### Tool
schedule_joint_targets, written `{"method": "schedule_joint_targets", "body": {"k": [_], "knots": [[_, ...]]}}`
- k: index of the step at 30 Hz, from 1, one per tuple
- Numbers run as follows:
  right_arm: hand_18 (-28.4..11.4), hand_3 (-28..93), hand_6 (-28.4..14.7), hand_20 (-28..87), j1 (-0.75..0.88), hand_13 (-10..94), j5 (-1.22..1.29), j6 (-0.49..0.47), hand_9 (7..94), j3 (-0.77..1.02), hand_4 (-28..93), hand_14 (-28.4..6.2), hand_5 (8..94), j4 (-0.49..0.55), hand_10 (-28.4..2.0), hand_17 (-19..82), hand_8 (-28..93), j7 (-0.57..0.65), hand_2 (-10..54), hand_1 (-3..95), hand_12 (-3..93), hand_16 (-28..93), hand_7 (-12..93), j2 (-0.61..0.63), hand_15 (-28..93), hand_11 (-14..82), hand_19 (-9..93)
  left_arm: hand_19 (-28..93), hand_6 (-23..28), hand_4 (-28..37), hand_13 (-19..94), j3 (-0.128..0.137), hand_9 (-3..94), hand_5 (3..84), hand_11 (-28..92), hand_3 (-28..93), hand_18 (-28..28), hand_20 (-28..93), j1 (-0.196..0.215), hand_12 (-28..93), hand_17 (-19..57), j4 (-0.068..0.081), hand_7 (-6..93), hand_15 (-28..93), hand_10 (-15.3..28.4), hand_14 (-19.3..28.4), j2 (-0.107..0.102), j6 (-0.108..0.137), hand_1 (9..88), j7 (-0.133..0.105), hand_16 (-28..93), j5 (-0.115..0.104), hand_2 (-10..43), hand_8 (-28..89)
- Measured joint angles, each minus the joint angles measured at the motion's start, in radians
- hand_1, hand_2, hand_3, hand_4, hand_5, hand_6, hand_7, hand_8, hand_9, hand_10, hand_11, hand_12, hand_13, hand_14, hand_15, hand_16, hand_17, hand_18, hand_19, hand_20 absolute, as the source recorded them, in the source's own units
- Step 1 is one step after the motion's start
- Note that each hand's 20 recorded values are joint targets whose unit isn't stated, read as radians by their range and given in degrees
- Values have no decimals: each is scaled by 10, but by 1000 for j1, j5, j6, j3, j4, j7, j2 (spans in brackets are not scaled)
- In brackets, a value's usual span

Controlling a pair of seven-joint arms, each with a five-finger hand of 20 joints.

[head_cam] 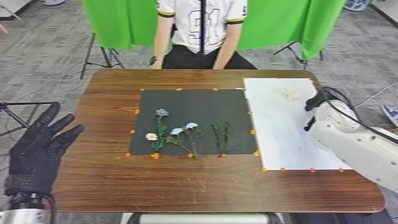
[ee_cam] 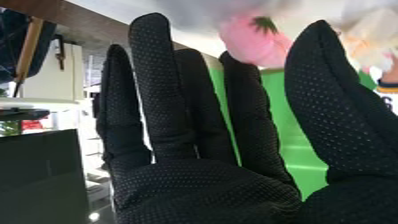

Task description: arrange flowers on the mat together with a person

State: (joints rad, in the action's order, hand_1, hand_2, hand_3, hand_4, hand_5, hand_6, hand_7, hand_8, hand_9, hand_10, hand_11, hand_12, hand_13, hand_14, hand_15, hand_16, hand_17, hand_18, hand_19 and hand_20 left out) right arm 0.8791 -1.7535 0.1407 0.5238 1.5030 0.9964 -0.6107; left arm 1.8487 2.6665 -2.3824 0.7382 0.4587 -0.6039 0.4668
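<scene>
Left hand [head_cam: 37,152] spread wide, near left; right hand [head_cam: 314,102] wide too, by the right edge of the white mat [head_cam: 289,135]; I log flowers [head_cam: 162,113] on the black mat [head_cam: 200,106], pale blooms [head_cam: 290,94] far on the white.

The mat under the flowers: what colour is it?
Dark grey, nearly black; the mat shows best in the head view.

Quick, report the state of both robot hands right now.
Left black-gloved robot hand: open, holding nothing.
Right black-gloved robot hand: open, fingers straight.
</scene>
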Motion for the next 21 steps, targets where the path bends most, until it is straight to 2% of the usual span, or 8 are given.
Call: {"method": "schedule_joint_targets", "body": {"k": [5, 9, 13, 15, 21], "knots": [[-218, 729, 52, 37, -44, 641, -13, -24, 618, -74, -282, -112, 641, -37, -126, 269, -138, -9, -95, 459, 134, 101, 162, -6, 491, 134, 681, 380, 37, -251, 203, 0, 283, 293, 165, 765, 178, 185, -6, 127, -96, 0, 100, 444, 140, 213, 13, -4, 206, 12, -42, 5, 61, -85], [-202, 603, 69, 46, -75, 698, -71, -17, 712, -128, -283, -81, 771, -55, -87, 301, -64, -17, -95, 544, 137, 141, 164, -11, 474, 146, 665, 380, 38, -251, 203, -2, 285, 295, 167, 764, 178, 185, -5, 127, -95, 1, 101, 445, 141, 213, 11, -4, 207, 5, -43, 2, 60, -84], [-190, 587, 73, 57, -110, 756, -126, 41, 839, -202, -282, -50, 836, -69, -57, 321, -34, -17, -95, 575, 249, 225, 155, -18, 467, 73, 670, 381, 40, -252, 203, -8, 286, 296, 168, 763, 178, 186, -4, 127, -95, 1, 102, 446, 142, 213, 3, -4, 207, -4, -43, 0, 61, -85], [-186, 583, 73, 64, -112, 782, -134, 79, 900, -210, -283, -40, 847, -72, -55, 327, -27, -17, -95, 584, 289, 232, 156, -23, 483, 89, 683, 381, 40, -252, 203, -10, 285, 296, 169, 763, 178, 186, -4, 127, -95, 1, 101, 446, 141, 214, -1, -4, 208, -7, -43, -2, 61, -85], [-178, 592, 67, 65, -99, 790, -171, 132, 916, -197, -283, -31, 853, -66, -56, 328, -22, -18, -95, 583, 308, 235, 156, -29, 493, 109, 696, 380, 41, -252, 204, -10, 286, 296, 169, 764, 178, 185, 7, 127, -95, 1, 100, 447, 142, 214, -18, -2, 206, -31, -44, -21, 61, -84]]}}
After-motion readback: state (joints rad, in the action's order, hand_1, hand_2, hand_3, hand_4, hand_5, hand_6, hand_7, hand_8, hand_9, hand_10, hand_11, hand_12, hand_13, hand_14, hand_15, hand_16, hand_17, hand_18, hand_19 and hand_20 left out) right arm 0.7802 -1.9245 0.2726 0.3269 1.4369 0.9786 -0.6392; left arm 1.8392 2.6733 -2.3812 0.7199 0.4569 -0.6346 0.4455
